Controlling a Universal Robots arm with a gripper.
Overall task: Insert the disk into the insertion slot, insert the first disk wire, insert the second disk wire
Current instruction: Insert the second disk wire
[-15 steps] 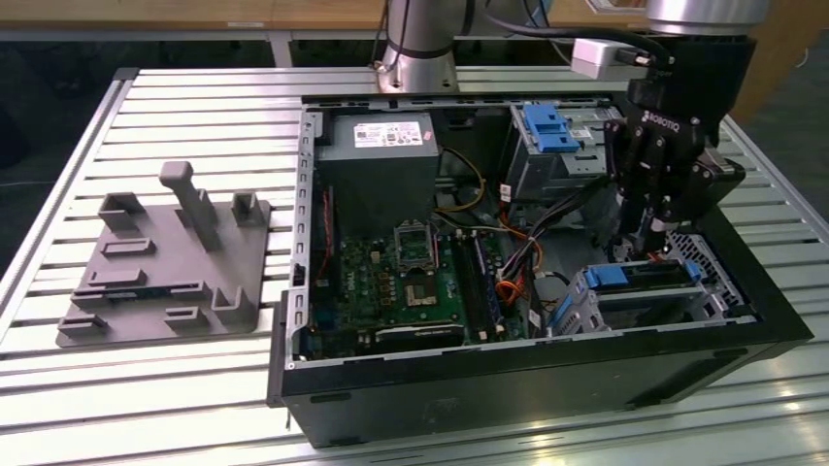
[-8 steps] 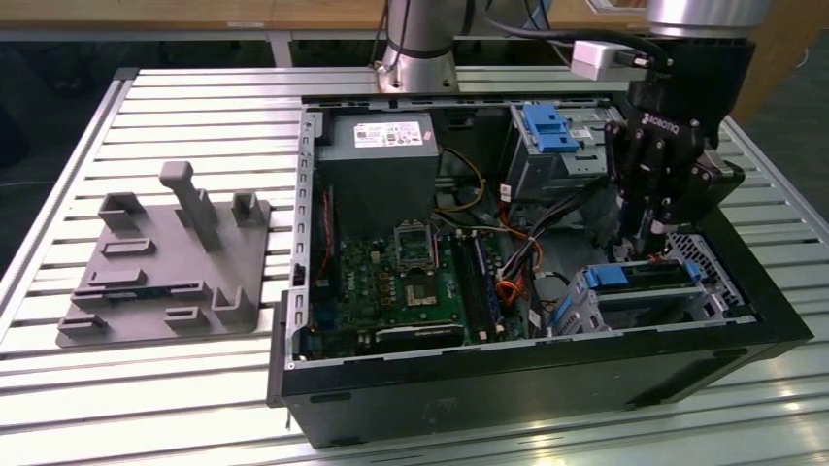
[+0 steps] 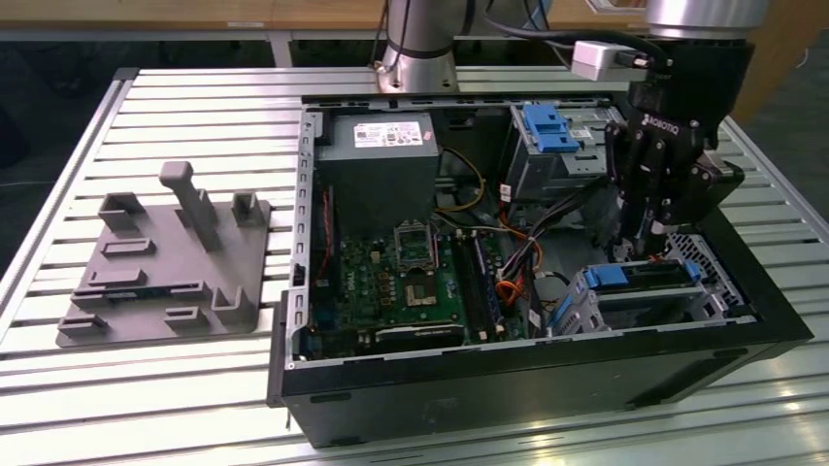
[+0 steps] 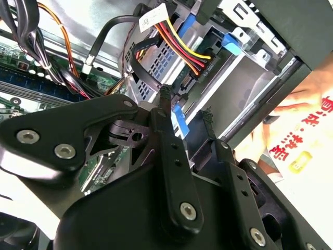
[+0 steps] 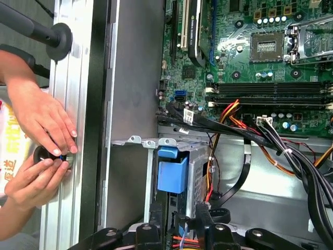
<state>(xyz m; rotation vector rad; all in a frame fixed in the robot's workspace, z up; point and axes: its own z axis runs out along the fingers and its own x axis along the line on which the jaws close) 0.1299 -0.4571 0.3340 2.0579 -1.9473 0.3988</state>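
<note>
The disk (image 3: 635,278) lies inside the insertion slot (image 3: 700,291), a small perforated cage at the case's front on the exterior view's right; its blue carrier (image 5: 171,174) shows at the cage's end. My gripper (image 3: 644,243) hangs just above that cage. In both wrist views the gripper (image 4: 186,104) (image 5: 179,212) is open, its black fingers (image 4: 164,112) apart on either side of a narrow blue piece (image 4: 178,120) without pressing it. A yellow, red and black wire bundle (image 4: 179,44) ends in a black plug (image 4: 188,80) at the disk's end. I cannot tell whether the plug is seated.
The open computer case (image 3: 518,383) holds a grey power-supply box (image 3: 376,146), a green motherboard (image 3: 402,282) and a taller bay with a blue latch (image 3: 550,131). Loose cables (image 5: 291,151) cross beside the cage. A person's hands (image 5: 41,125) rest outside the case wall. A grey fixture (image 3: 169,252) lies on the slatted table.
</note>
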